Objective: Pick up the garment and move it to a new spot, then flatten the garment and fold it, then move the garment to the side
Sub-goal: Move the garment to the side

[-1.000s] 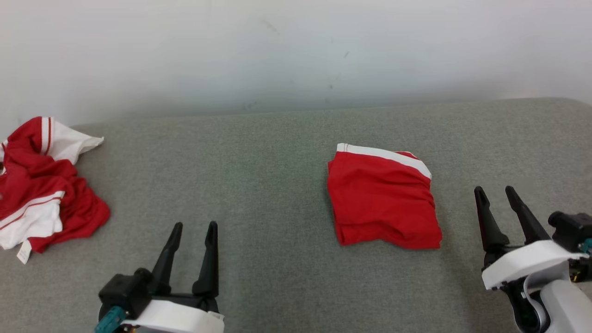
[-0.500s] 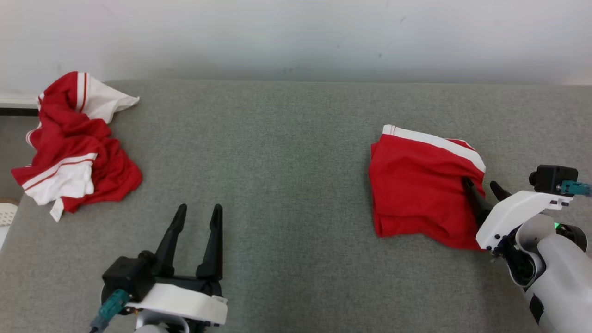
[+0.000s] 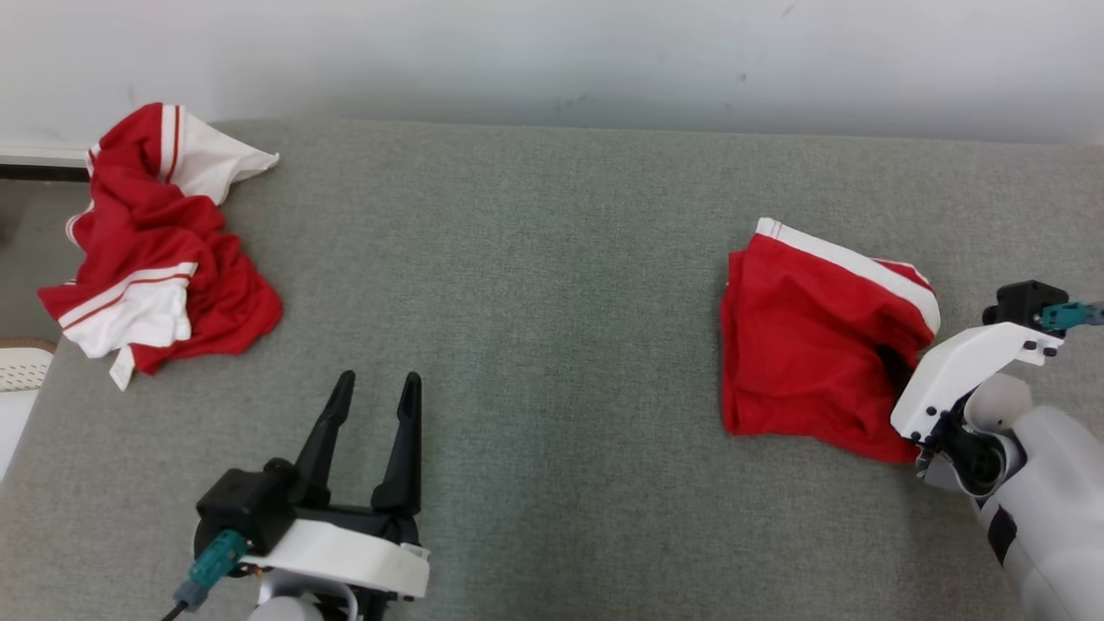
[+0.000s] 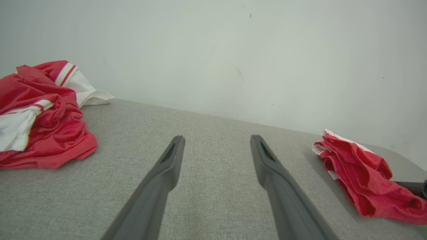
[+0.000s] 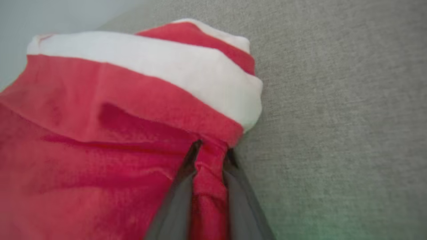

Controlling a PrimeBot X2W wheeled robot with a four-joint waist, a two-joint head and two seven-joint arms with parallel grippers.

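Pinching a fold of the folded red garment (image 3: 811,345), your right claw (image 5: 213,149) has cloth between its fingers; the bulk lies ahead-left of it. Catch every layer, slide low over the desk (image 3: 535,302). Your left claw (image 3: 375,384) is wide, empty.

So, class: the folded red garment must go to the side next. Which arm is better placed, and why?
Right. The right gripper pinches a fold at the folded garment's edge; the left gripper hangs open over the grey surface, well apart from it.
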